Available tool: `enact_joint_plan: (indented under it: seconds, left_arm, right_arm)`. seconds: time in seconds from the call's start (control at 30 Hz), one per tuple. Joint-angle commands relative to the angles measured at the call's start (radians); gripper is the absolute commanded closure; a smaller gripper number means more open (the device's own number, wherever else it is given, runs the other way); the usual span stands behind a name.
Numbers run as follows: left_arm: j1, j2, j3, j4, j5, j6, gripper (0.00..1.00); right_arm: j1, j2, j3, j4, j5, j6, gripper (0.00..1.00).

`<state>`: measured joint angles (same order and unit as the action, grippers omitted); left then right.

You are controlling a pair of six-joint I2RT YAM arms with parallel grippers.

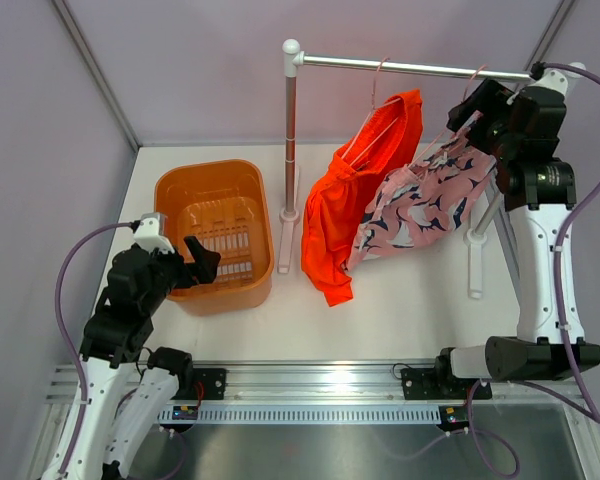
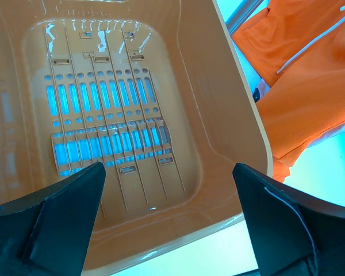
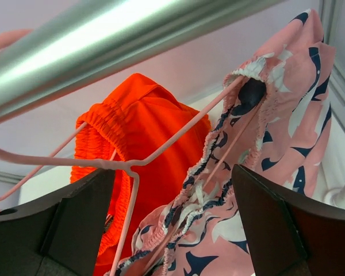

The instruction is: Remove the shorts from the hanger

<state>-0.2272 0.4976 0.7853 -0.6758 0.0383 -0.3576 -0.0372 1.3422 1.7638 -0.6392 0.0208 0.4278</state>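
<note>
Both shorts hang on the rail point(image 1: 410, 67): the orange-red pair point(image 1: 365, 190) on the left and the pink patterned pair point(image 1: 420, 200) on its wire hanger point(image 3: 132, 167) beside it. My right hand point(image 1: 477, 112) sits at that hanger, fingers spread wide, gripping nothing. My left hand point(image 1: 202, 258), equally open and empty, hovers over the orange basket point(image 1: 215, 175) on the bench point(image 1: 400, 310).

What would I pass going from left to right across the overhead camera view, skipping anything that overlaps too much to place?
Orange basket → upright rack post → orange-red shorts → pink patterned shorts → right arm. The left claw sits over the basket, so it is left out.
</note>
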Motion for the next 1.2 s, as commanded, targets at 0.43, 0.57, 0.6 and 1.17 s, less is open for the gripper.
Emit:
enact_joint_plan:
  seconds: [0.43,0.57,0.6,1.17]
  left_arm:
    - [-0.014,-0.021,0.006,0.024,-0.021,0.019,0.01]
    - [-0.015,-0.017,0.006,0.027,-0.021,0.019,0.01]
    - [-0.015,-0.017,0.006,0.025,-0.021,0.019,0.01]
    - [-0.015,-0.017,0.005,0.025,-0.02,0.02,0.01]
  right_arm:
    - [0.263,0.129,0.169,-0.037,0.542,-0.165,0.1]
    - [0.269,0.156,0.178,-0.033,0.564,-0.172,0.12]
    - [0.273,0.164,0.178,-0.03,0.586,-0.172,0.14]
    - [0.286,0.183,0.106,0.142,0.686,-0.274,0.66]
